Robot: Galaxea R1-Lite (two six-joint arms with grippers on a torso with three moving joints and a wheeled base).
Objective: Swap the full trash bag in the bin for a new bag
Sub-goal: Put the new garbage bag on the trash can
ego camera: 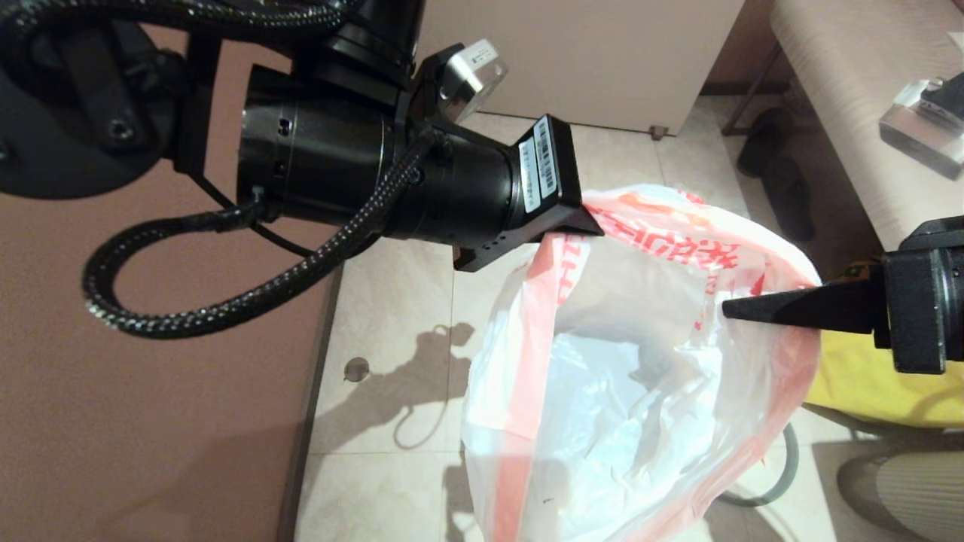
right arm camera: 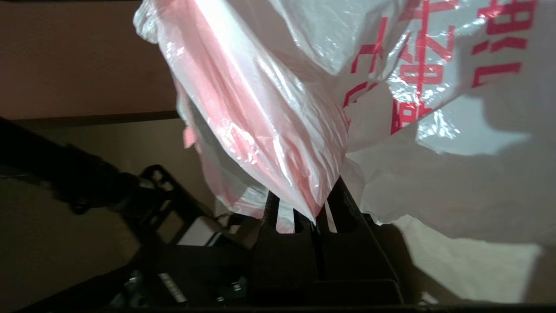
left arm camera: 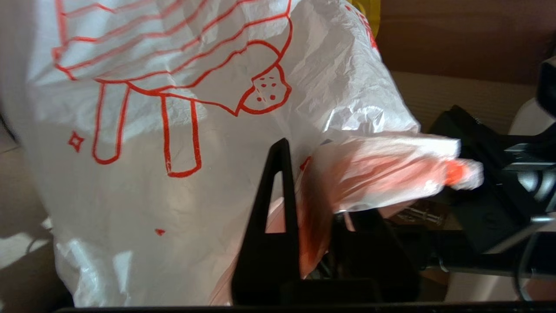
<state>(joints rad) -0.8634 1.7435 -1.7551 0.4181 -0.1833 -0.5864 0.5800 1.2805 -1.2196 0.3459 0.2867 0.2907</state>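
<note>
I am holding the new bag [ego camera: 633, 354] open above the floor, left pincer [ego camera: 576, 226] and right pincer [ego camera: 734, 310] each pinching its hem.

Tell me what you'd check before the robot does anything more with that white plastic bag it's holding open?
1. Left gripper has the new bag by its pink hem: ok, hem pinched between the fingers.
2. Right gripper has the opposite hem: ok, plastic clamped between closed fingers.
3. Bag mouth spread open between both grippers: ok in the head view.
4. Bin under the bag: cannot tell; only a grey hoop peeks out beside it.
5. Bag free of tears: cannot tell.
6. Full trash bag out of the way: cannot tell, not visible.
</note>
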